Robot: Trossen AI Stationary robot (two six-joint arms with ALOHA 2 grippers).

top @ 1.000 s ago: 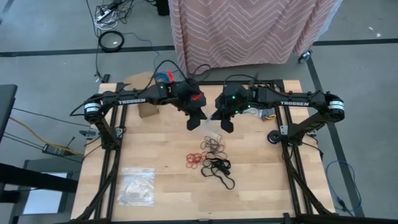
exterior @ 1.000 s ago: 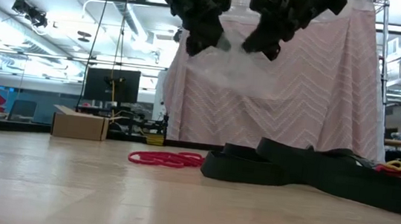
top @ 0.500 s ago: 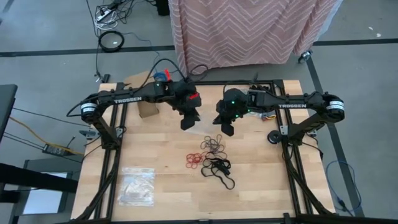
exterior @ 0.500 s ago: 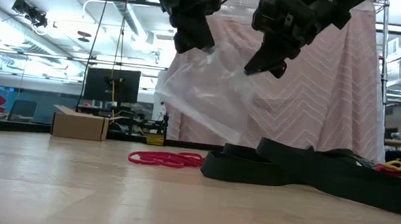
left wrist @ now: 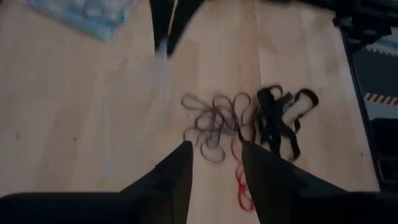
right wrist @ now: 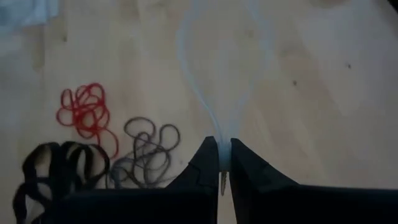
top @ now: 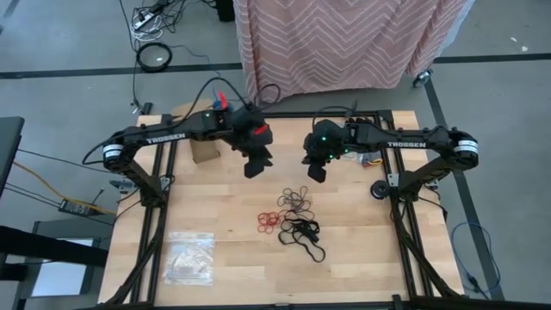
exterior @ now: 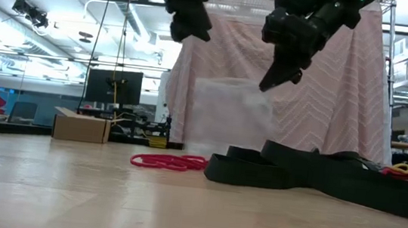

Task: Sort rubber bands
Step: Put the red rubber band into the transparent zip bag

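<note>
While right fingers (right wrist: 222,163) pinch one clear bag (exterior: 230,117), left fingers (left wrist: 214,163) apart; three rubber bands (top: 290,217) piles.

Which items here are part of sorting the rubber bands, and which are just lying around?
Job: red rubber bands; tan-brown rubber bands; black rubber bands; clear bag hanging from the right end effector.
Lying about: filled plastic bag; cardboard box.
</note>
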